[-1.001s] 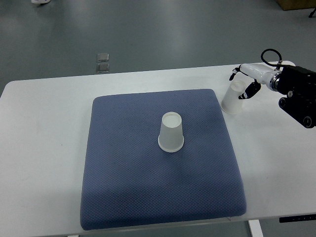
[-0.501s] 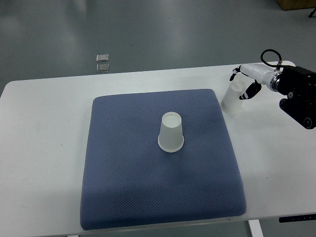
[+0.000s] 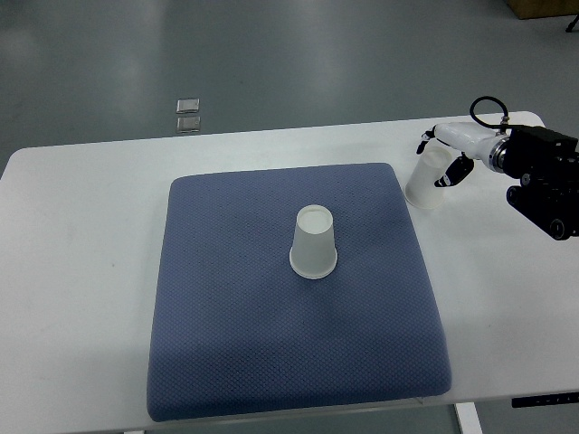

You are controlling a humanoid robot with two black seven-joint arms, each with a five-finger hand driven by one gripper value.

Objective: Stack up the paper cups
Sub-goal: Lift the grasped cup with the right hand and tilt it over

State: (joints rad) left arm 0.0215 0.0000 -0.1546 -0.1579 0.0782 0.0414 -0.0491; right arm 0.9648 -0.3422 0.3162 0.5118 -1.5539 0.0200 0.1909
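A white paper cup (image 3: 314, 242) stands upside down in the middle of the blue mat (image 3: 226, 344). A second white paper cup (image 3: 424, 186) stands upside down on the white table, just off the mat's right edge near its far corner. My right hand (image 3: 440, 157) comes in from the right edge. Its fingers (image 3: 459, 169) are still open around the upper part of this second cup, one above it and one on its right side. The cup's rim still rests on the table. The left arm is not in view.
The white table (image 3: 81, 271) reaches its front edge just below the mat. The black and white forearm (image 3: 541, 176) lies over the table's far right corner. Two small metal plates (image 3: 188, 114) lie on the grey floor beyond the table.
My right hand has shifted slightly left and down along the second cup and closed in on its top. Both cups stay where they were.
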